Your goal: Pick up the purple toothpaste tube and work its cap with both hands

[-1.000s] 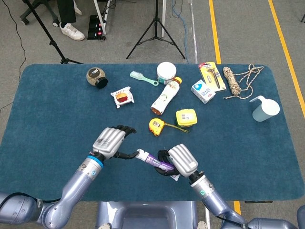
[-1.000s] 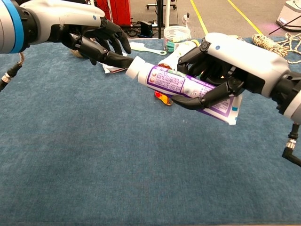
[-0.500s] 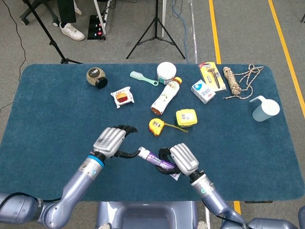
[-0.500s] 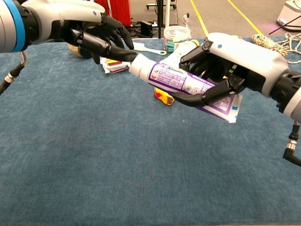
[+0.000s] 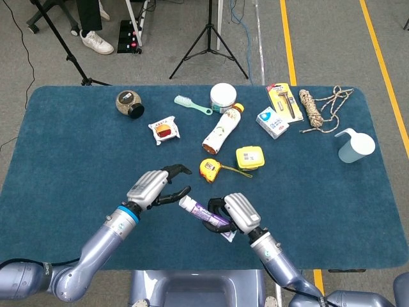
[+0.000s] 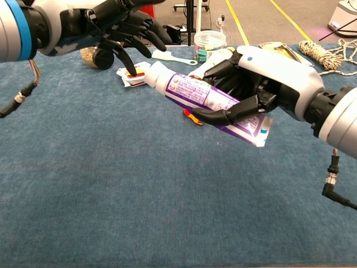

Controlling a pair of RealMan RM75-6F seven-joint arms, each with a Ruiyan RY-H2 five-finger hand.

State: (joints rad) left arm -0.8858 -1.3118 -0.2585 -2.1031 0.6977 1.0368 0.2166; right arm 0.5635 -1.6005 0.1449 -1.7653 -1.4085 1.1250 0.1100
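At lower centre, the right hand (image 5: pixel 235 212) grips the toothpaste tube (image 6: pixel 207 98); the left hand (image 5: pixel 152 188), fingers spread, holds nothing beside its cap (image 6: pixel 154 73).

We see the purple toothpaste tube (image 6: pixel 203 96) held off the counter, lying nearly level, its white cap (image 6: pixel 154 76) on and pointing left, flat crimped end (image 6: pixel 255 129) lower right.

Silver arms, blue wrist ring, black fingers (image 6: pixel 129 54), dangling cables.
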